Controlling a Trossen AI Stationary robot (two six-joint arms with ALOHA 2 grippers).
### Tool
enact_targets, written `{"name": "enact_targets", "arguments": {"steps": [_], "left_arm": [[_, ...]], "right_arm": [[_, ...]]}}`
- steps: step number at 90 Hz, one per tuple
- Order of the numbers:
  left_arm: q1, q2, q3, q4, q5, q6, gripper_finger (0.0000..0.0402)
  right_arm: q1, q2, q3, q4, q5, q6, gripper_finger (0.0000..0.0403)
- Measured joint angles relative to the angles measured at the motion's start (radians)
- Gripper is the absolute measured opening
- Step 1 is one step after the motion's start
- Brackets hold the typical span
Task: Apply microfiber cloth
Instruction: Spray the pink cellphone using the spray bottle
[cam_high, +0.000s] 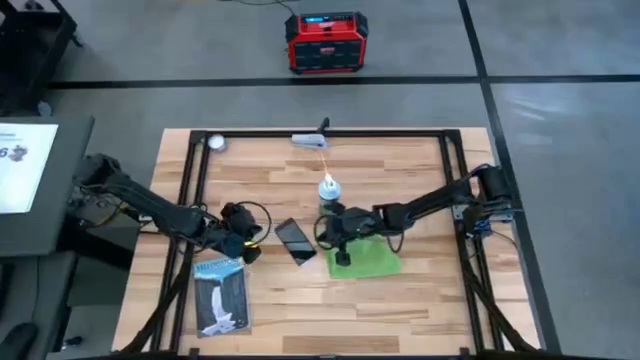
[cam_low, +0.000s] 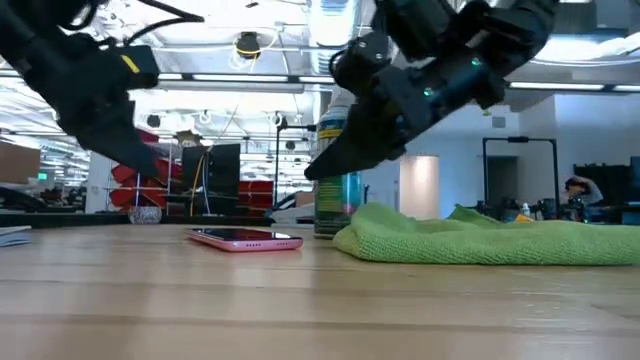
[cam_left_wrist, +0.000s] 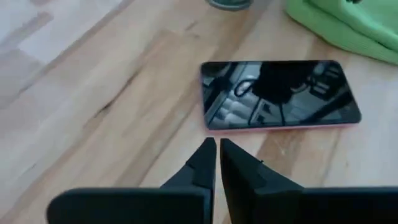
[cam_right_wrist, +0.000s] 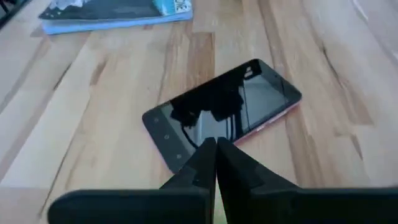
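Note:
The microfiber cloth (cam_high: 368, 260) is bright green and lies rumpled on the wooden table, right of the pink phone (cam_high: 295, 240); it also shows in the low view (cam_low: 490, 238). The phone (cam_right_wrist: 224, 118) lies flat, its dark screen up. My right gripper (cam_low: 310, 172) is shut and hangs above the table between cloth and phone, its fingers (cam_right_wrist: 214, 149) pointing at the phone. My left gripper (cam_left_wrist: 216, 146) is shut too and stands just left of the phone (cam_left_wrist: 280, 93), near the table top. Neither gripper holds anything.
A spray bottle (cam_high: 328, 192) stands just behind the cloth and phone. A blue-grey booklet (cam_high: 222, 295) lies near the front left. A small white ball (cam_high: 215, 141) and a grey tool (cam_high: 310, 139) lie at the far edge. A black frame (cam_high: 450, 140) borders the table.

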Motion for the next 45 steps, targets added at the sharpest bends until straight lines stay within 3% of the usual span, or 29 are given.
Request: {"name": "enact_targets", "arguments": {"steps": [19,45], "left_arm": [[-0.046,-0.016,-0.025,-0.062,-0.011,-0.202,0.0],[-0.071,-0.015,-0.187,0.41,0.02,-0.216,0.0013]], "right_arm": [[-0.007,-0.015,0.012,-0.082,0.022,-0.022,0.0],[-0.013,-0.016,0.013,-0.089,0.029,-0.041,0.0]]}}
